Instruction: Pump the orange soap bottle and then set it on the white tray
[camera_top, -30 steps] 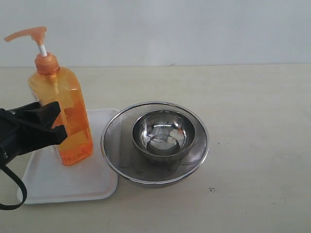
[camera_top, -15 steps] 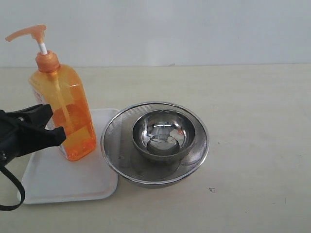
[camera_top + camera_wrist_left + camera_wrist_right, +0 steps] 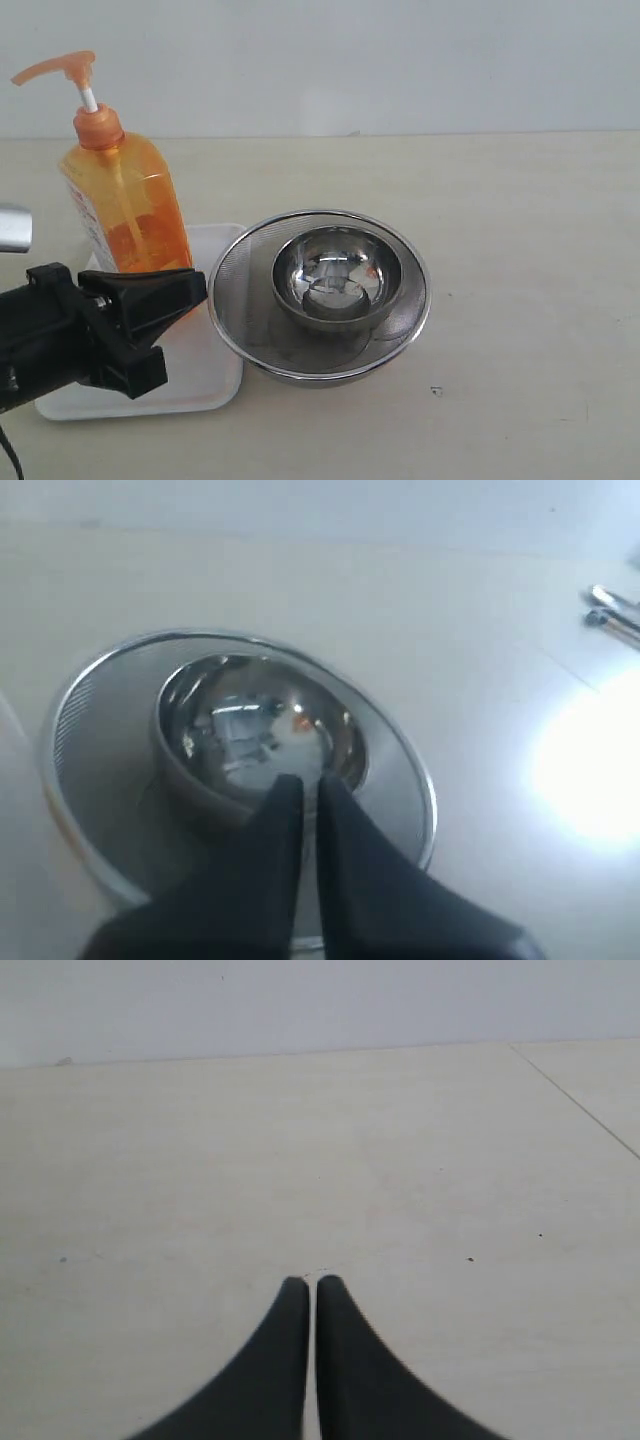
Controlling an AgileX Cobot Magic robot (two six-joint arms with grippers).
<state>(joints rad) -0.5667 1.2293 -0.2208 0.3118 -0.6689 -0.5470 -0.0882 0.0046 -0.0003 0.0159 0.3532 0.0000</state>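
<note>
The orange soap bottle (image 3: pixel 125 205) stands upright on the back part of the white tray (image 3: pixel 213 372) at the left of the exterior view, its pump head (image 3: pixel 60 68) up. No gripper holds it. My left gripper (image 3: pixel 196 284) is low in front of the bottle and over the tray, shut on nothing, its tips pointing at the steel bowls. In the left wrist view that gripper (image 3: pixel 310 780) has its fingers almost together over the bowls. My right gripper (image 3: pixel 312 1282) is shut over bare table and does not show in the exterior view.
A round steel mesh strainer bowl (image 3: pixel 235 300) sits right of the tray, touching its edge, with a smaller shiny steel bowl (image 3: pixel 337 275) inside it. Both also show in the left wrist view, the strainer (image 3: pixel 95 695) and the small bowl (image 3: pixel 250 730). Pale tabletop (image 3: pixel 520 280) stretches to the right.
The left gripper let go of the bottle, drew back toward the front, shut, and swung its tips to the right. The bottle went from tilted to upright on the tray.
</note>
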